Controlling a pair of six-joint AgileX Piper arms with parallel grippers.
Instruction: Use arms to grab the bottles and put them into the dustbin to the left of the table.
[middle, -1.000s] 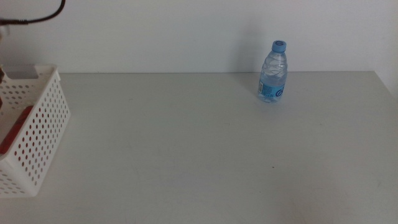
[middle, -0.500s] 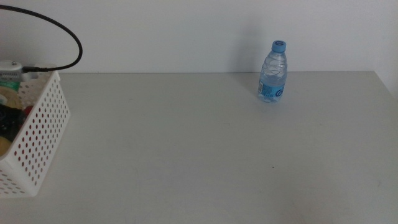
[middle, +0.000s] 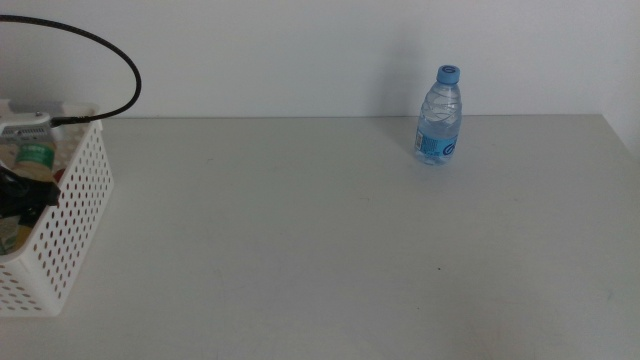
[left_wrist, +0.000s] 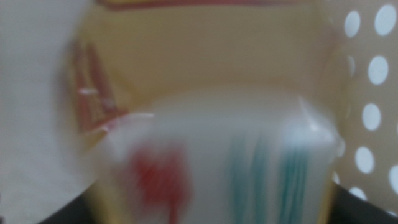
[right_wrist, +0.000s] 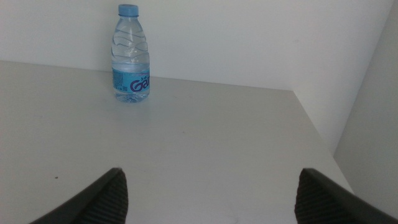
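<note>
Since the earlier frames my left gripper (middle: 22, 190) has dropped into the dustbin (middle: 75, 215) at the table's (middle: 300, 230) left edge, and the tea bottle (middle: 36, 154) with its green label now shows above the dustbin rim where only a red patch was visible a second ago. From the middle view the dark fork sits low inside the perforated wall, the black cable (middle: 110, 60) arching over it. My left wrist camera is filled by the tea bottle (left_wrist: 211, 124), badly blurred; it seems to lie between the jaws, but I cannot tell whether they are clenched or released. I think a red strip along that picture's far side is the can, though I can't be sure.

The water bottle (middle: 439, 116) stands upright near the table's far edge, right of centre. My right gripper (right_wrist: 208, 193) waits over the table, jaws spread wide, the water bottle (right_wrist: 130, 55) well ahead of it.
</note>
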